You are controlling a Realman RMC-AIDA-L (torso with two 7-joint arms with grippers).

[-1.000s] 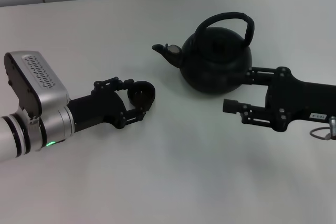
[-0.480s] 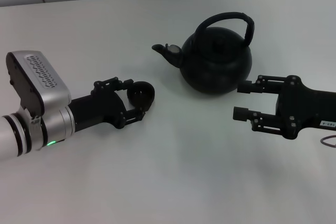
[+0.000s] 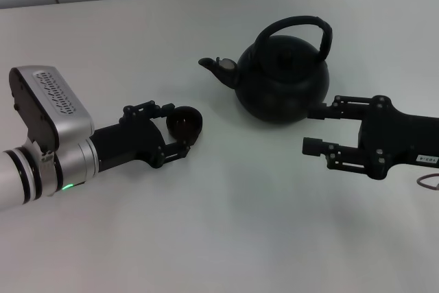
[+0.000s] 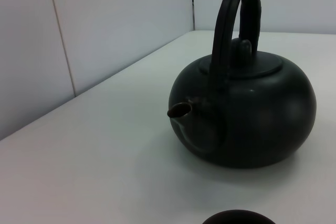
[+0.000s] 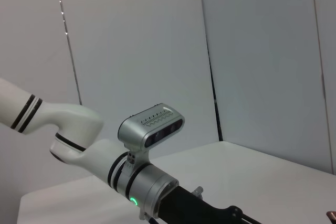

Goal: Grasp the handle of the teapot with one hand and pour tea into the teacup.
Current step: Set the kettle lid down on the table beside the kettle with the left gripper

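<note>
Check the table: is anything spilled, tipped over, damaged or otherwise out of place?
Nothing stands out. The teapot sits upright with its lid on and handle raised; the teacup stands upright within the left pincer. The right pincer is open beside the teapot. No spill shows.

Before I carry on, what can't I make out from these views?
- Tea level in the teapot: its lid hides it in head and left wrist views.
- Teacup: left wrist view's edge cuts off all but the rim; contents too dark in head view.
- Right gripper: absent from right wrist view.
</note>
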